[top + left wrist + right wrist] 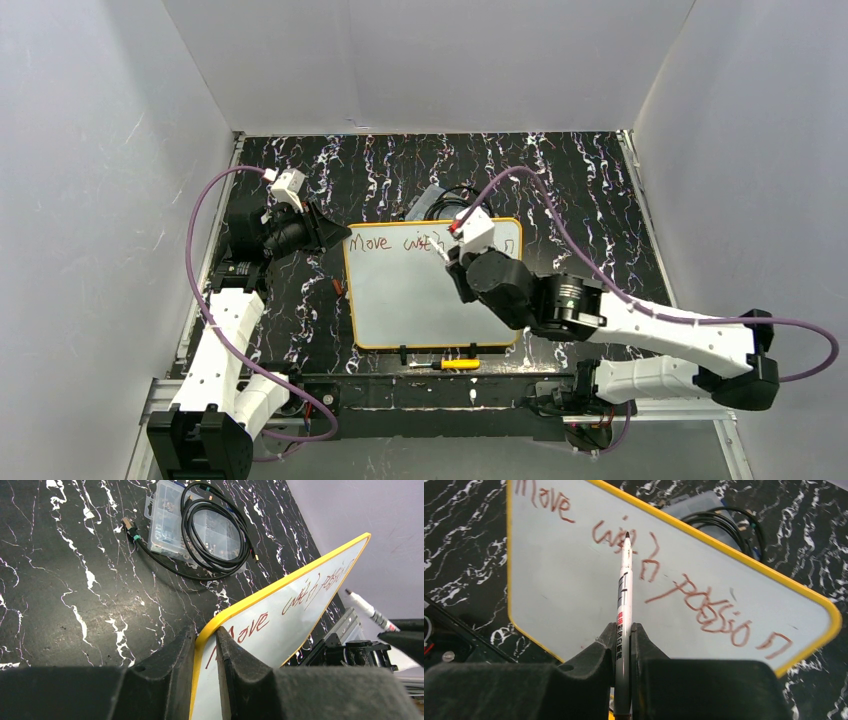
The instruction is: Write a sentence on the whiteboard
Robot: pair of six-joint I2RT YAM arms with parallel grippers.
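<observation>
pinches a white marker [623, 587] in the right gripper [623, 630], jaws tight on the barrel, tip in the air in front of the middle of the sentence [711, 612]. reads roughly "move with passion" in reddish-brown along the far edge of the whiteboard [420, 300]. clamps that board's far-left rim in the left gripper [205, 641], mid table [570, 190]. shows beyond it a clear box [165, 515] under a coiled black cable [215, 562], and a yellow-handled tool [455, 364] by the near edge.

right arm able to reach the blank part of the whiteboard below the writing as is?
Probably yes. The right fingers grip the marker, its tip in the air off the whiteboard; the area below is blank, and the left fingers only pinch the far-left corner.
</observation>
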